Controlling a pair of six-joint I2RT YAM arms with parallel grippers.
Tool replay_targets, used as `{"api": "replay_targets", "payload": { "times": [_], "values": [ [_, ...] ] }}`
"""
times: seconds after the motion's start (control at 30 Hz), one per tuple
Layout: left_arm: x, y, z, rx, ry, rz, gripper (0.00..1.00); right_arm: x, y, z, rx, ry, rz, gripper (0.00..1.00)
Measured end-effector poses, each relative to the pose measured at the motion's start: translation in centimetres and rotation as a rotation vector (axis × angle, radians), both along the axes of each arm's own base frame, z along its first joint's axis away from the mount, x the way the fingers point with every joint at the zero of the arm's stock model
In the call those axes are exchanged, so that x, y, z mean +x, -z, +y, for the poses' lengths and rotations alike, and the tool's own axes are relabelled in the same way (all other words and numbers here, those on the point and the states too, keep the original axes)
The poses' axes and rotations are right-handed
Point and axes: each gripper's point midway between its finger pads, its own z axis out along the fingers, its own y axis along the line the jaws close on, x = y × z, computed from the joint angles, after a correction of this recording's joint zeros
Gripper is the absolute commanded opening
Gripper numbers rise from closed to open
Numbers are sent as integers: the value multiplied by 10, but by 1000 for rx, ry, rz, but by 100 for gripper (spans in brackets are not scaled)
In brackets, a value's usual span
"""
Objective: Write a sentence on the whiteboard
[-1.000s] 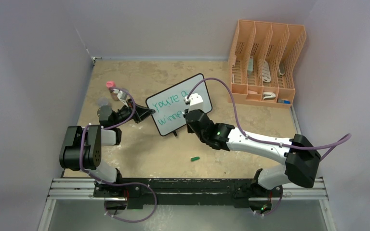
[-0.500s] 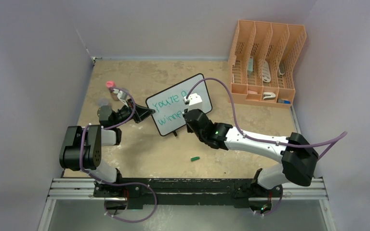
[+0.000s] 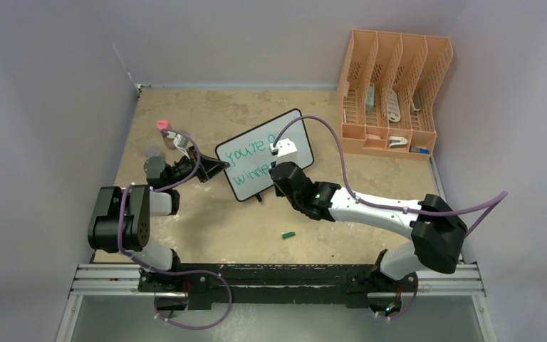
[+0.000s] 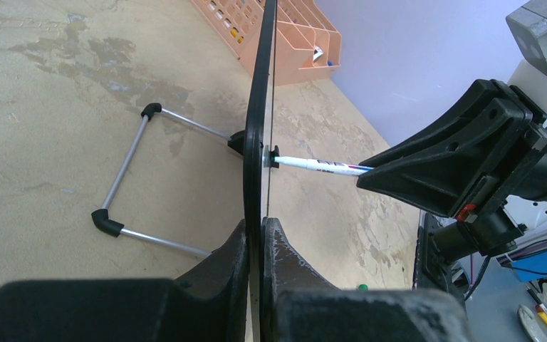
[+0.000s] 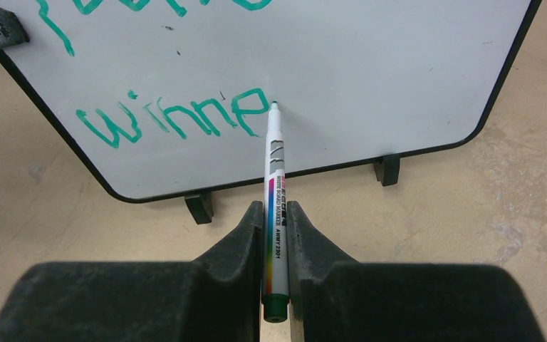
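Marker (image 5: 275, 178) tip touching whiteboard (image 5: 370, 64), just past the last letter of the sentence (image 5: 178, 117).
Right gripper (image 5: 275, 210) pinches the marker's barrel, board straight ahead of its fingers; left gripper (image 4: 258, 229) clamps the board's edge.

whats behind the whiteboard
In the left wrist view, a bent wire stand with black corner caps props the whiteboard from behind, resting on the table. The orange rack stands farther off. From above, the board itself covers the stand.
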Motion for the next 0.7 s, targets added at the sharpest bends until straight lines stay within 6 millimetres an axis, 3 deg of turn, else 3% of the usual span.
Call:
{"api": "replay_targets", "payload": {
  "times": [0.7],
  "values": [
    [0,0,0,0,0,1,0,6,-8,2,11,10,-23,0]
  ]
}}
